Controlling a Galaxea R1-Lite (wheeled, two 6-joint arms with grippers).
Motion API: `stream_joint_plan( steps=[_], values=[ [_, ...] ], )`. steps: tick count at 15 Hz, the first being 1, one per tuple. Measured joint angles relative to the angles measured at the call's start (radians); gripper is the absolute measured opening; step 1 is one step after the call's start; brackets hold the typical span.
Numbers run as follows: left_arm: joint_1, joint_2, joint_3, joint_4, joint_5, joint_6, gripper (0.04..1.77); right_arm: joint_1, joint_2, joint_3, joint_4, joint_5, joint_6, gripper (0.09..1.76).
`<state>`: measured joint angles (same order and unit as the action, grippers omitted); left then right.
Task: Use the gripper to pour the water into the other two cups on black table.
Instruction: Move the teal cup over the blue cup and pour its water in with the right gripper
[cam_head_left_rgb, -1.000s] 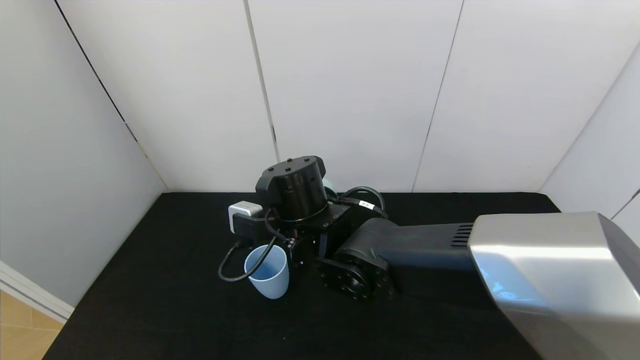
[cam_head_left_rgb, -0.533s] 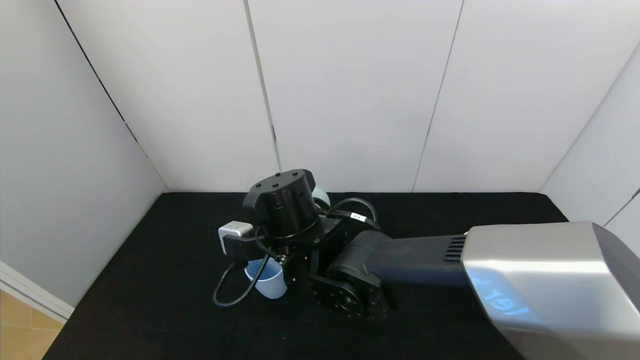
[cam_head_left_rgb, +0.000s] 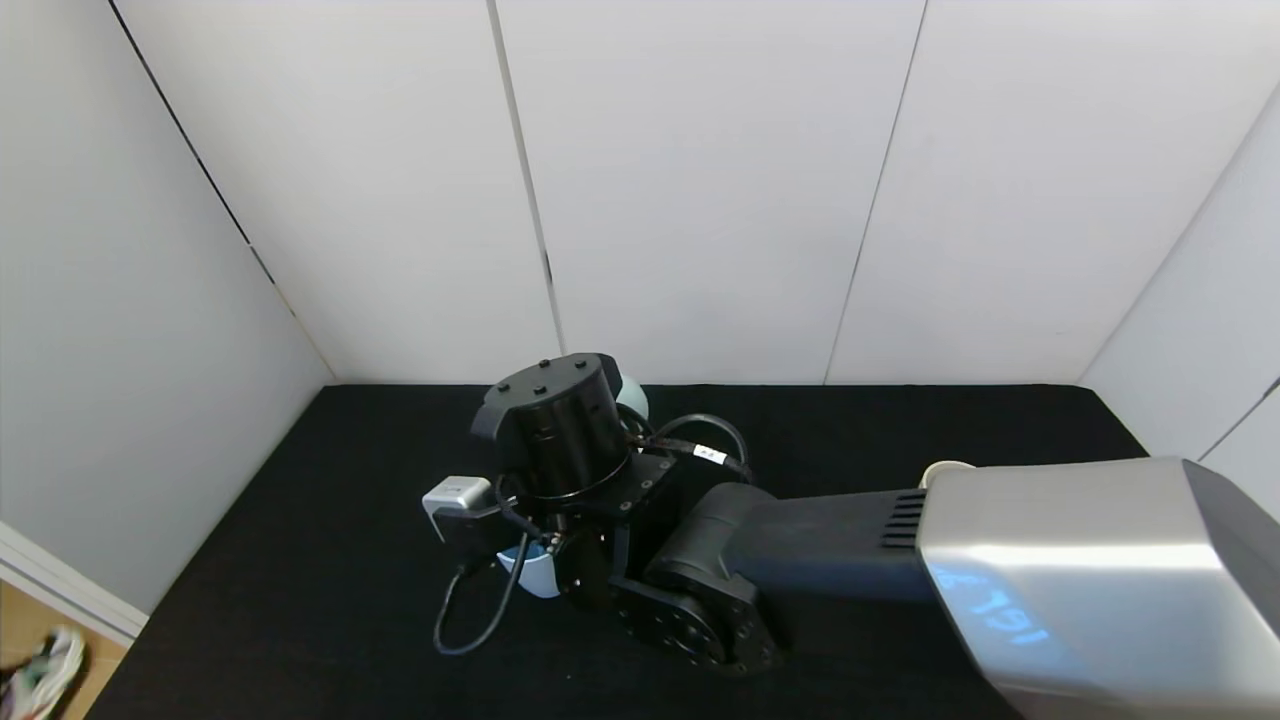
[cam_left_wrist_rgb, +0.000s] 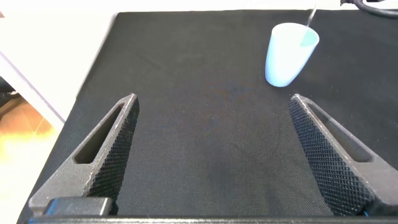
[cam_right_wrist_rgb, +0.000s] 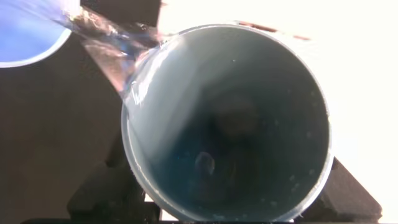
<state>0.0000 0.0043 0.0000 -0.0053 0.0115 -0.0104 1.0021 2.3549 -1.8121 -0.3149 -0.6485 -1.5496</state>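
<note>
My right gripper (cam_head_left_rgb: 556, 432) is shut on a teal-green cup (cam_right_wrist_rgb: 227, 121) and holds it tilted over the light blue cup (cam_head_left_rgb: 533, 573). Its dark fingers (cam_right_wrist_rgb: 356, 194) show on both sides of the teal cup. Water (cam_right_wrist_rgb: 106, 38) streams from the teal cup's rim into the light blue cup (cam_right_wrist_rgb: 23, 30). In the head view the gripper hides most of the light blue cup. Only the cream cup's rim (cam_head_left_rgb: 945, 467) shows behind my right arm. My left gripper (cam_left_wrist_rgb: 211, 102) is open and empty, well above the black table (cam_left_wrist_rgb: 205, 155). The light blue cup (cam_left_wrist_rgb: 289, 53) stands ahead of it.
White walls close in the table (cam_head_left_rgb: 330, 470) at the back and on both sides. The table's left edge drops to a wooden floor (cam_head_left_rgb: 40, 670). A loose black cable (cam_head_left_rgb: 470, 615) hangs from the right wrist beside the light blue cup.
My right gripper has moved down and to the left over the light blue cup and tipped the teal cup further. The light blue cup is now mostly covered. The cream cup's rim has come into view.
</note>
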Motion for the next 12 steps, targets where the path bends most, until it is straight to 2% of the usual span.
stream_joint_plan(
  steps=[7, 12],
  values=[
    [0.0, 0.0, 0.0, 0.0, 0.0, 0.0, 1.72, -0.007, 0.0, 0.066, -0.187, 0.002, -0.186, 1.23],
    [0.0, 0.0, 0.0, 0.0, 0.0, 0.0, 1.72, -0.01, 0.0, 0.089, -0.22, 0.003, -0.214, 1.23]
  ],
)
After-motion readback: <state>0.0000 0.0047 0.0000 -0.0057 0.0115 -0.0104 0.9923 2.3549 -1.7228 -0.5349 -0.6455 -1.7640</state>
